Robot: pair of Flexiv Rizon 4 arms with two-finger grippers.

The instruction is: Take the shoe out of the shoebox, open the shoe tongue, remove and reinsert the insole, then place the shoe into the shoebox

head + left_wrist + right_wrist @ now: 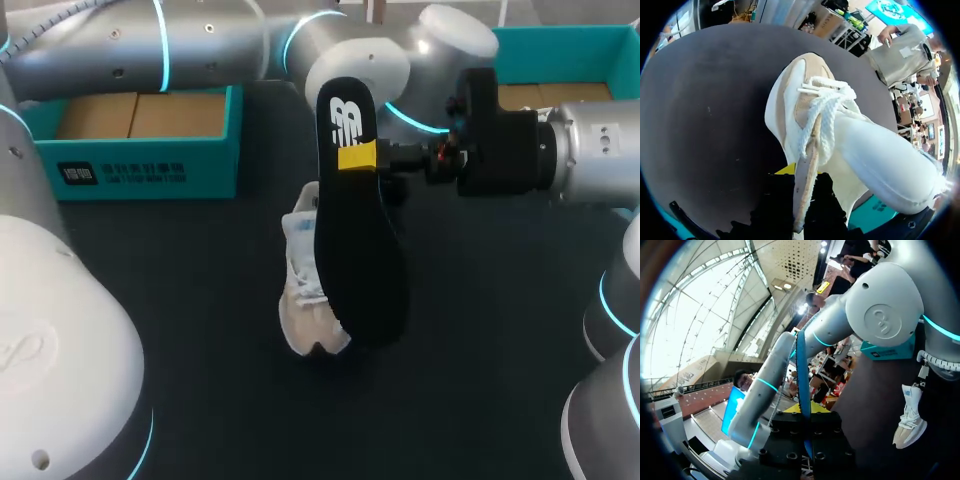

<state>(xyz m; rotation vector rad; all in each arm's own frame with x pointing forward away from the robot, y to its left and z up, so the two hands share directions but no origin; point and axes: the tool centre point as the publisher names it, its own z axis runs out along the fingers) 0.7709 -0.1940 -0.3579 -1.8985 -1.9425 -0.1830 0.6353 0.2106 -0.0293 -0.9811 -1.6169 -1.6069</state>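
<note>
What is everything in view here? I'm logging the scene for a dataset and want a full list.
insole: one, black, held above the shoe
shoe: one, white and beige, under the insole
left box: one, teal, table's far left
right box: one, teal, table's far right
table: one, black
left gripper: one, black, shut on the shoe
right gripper: one, yellow-tipped, shut on the insole

White brand logo (343, 118) on the black insole (364, 265), white print (120, 174) on the teal shoebox (205, 160) front, blue tag (301, 228) on the shoe (306, 318), both too small for me to read.
</note>
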